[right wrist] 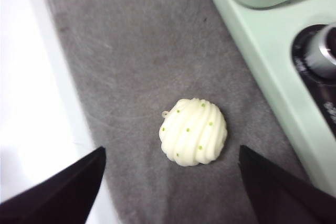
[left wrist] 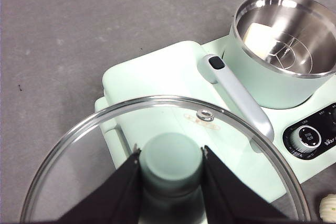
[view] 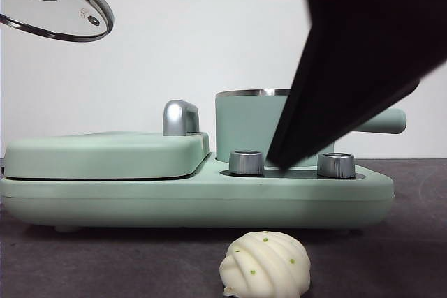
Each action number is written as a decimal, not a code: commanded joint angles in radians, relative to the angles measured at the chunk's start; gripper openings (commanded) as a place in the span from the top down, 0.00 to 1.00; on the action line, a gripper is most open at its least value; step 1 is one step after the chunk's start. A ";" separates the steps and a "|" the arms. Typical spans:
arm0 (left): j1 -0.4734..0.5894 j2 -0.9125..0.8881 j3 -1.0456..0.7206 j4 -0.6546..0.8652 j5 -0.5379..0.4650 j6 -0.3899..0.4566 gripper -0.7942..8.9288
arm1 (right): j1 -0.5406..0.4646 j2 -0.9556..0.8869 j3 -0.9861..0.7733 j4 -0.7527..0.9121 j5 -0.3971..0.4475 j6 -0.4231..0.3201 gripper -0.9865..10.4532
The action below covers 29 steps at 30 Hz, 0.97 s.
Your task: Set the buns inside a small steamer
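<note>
The ridged round bun (view: 265, 264) with green specks lies on the grey table in front of the cooker, also in the right wrist view (right wrist: 193, 131) and the left wrist view (left wrist: 328, 207). My right gripper (right wrist: 172, 149) is open and hovers above it, a jaw on each side, apart from it; in the front view it is the big dark shape (view: 293, 148). The small steamer (view: 248, 127) stands open; the smooth rectangular bun (left wrist: 257, 38) lies inside it (left wrist: 262, 77). My left gripper (left wrist: 170, 153) is shut on the green knob of the glass lid (left wrist: 236, 150), held high at the left (view: 56, 1).
The flat green griddle lid (view: 105, 155) with its silver handle (left wrist: 236, 90) lies to the left of the steamer on the cooker base (view: 195, 200). Two steel dials (view: 246, 162) (view: 335, 165) stand at the base's front. The table's edge (right wrist: 63, 129) runs close to the ridged bun.
</note>
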 commanded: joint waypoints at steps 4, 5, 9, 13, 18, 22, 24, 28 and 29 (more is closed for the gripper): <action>-0.003 -0.002 0.015 0.022 0.001 0.007 0.91 | 0.037 0.130 0.006 0.080 0.022 -0.009 0.54; -0.003 -0.002 0.015 0.022 0.001 0.007 0.91 | 0.037 0.148 0.006 0.092 0.032 -0.009 0.54; -0.003 -0.002 0.015 0.021 0.001 0.007 0.91 | 0.034 0.215 0.006 0.133 0.091 -0.010 0.54; -0.003 -0.002 0.015 0.021 0.001 0.007 0.91 | 0.031 0.269 0.006 0.166 0.087 -0.009 0.54; -0.003 -0.002 0.015 0.021 0.001 0.007 0.91 | 0.031 0.329 0.006 0.186 0.087 0.011 0.54; -0.003 -0.002 0.015 0.020 0.001 0.007 0.91 | 0.027 0.350 0.006 0.186 0.086 0.051 0.64; -0.003 -0.002 0.015 0.020 0.001 0.007 0.91 | 0.026 0.336 0.009 0.175 0.069 0.087 0.67; -0.003 -0.002 0.015 0.020 0.001 0.007 0.91 | 0.024 0.208 0.059 0.006 0.058 0.143 0.67; -0.003 -0.002 0.015 0.020 0.001 0.007 0.91 | 0.018 0.165 0.081 -0.049 0.060 0.158 0.67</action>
